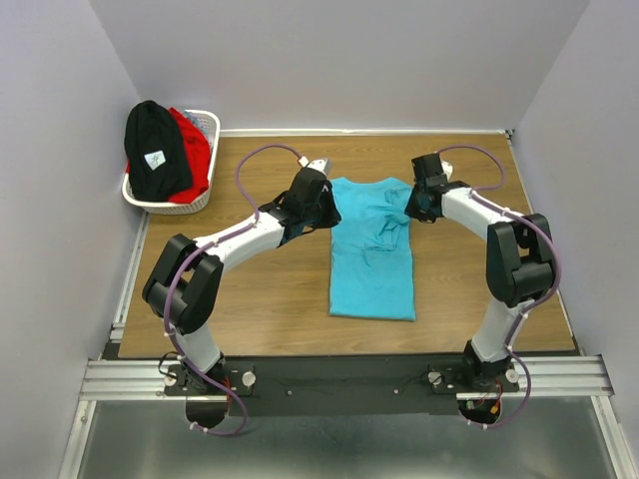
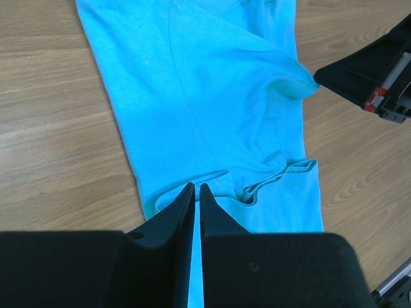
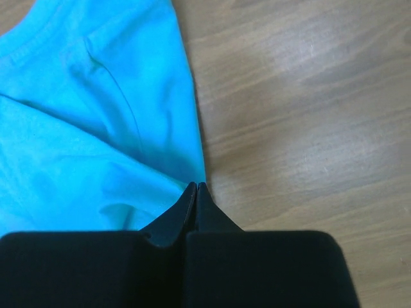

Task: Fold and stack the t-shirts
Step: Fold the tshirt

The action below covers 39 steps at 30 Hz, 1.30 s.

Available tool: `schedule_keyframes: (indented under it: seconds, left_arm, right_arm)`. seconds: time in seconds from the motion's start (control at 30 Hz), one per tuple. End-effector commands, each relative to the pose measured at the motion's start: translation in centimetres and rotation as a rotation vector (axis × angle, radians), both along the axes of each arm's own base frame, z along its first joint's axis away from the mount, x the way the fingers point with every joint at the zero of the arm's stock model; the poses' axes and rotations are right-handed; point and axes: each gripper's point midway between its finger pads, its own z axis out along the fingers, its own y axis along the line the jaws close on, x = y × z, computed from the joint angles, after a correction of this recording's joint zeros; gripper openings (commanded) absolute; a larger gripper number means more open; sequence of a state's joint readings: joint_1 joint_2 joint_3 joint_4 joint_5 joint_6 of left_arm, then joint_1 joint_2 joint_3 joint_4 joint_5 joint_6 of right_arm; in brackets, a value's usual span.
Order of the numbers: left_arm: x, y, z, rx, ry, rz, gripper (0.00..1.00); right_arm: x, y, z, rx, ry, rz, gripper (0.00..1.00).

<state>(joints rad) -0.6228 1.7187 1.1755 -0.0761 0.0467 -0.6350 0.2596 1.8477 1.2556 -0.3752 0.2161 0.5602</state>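
Working between pale walls (image 1: pixel 349 60), you have a smooth wooden surface (image 1: pixel 250 299) on which cloth will probably slide if dragged. At its middle the turquoise t-shirt (image 1: pixel 371 269) lies lengthwise with its sleeves folded in. It looks light and limp and will likely sag and wrinkle, so hold both far corners and keep the edge taut. At the far left corner, the white basket (image 1: pixel 205 203) holds the black t-shirt (image 1: pixel 155 150) and the red t-shirt (image 1: pixel 195 150), both unfolded. Your left end effector (image 2: pixel 196 189) is closed and empty above the left side of the turquoise t-shirt. Your right end effector (image 3: pixel 196 187) appears pinched on the far right edge.
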Motion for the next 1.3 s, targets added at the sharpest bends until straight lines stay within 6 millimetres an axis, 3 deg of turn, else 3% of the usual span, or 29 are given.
schedule_keyframes:
  seconds: [0.0, 0.33, 1.27]
  left_arm:
    - [0.0, -0.1, -0.7, 0.001, 0.005, -0.022, 0.14]
    - [0.1, 0.0, -0.9, 0.008, 0.008, -0.017, 0.14]
    - [0.1, 0.2, -1.7, 0.018, 0.024, -0.014, 0.14]
  right_arm:
    - [-0.5, -0.9, 1.4, -0.016, -0.039, -0.038, 0.03]
    - [-1.6, -1.7, 0.1, -0.041, -0.013, -0.054, 0.03]
    - [-3.0, -2.4, 0.8, -0.046, -0.04, -0.072, 0.02]
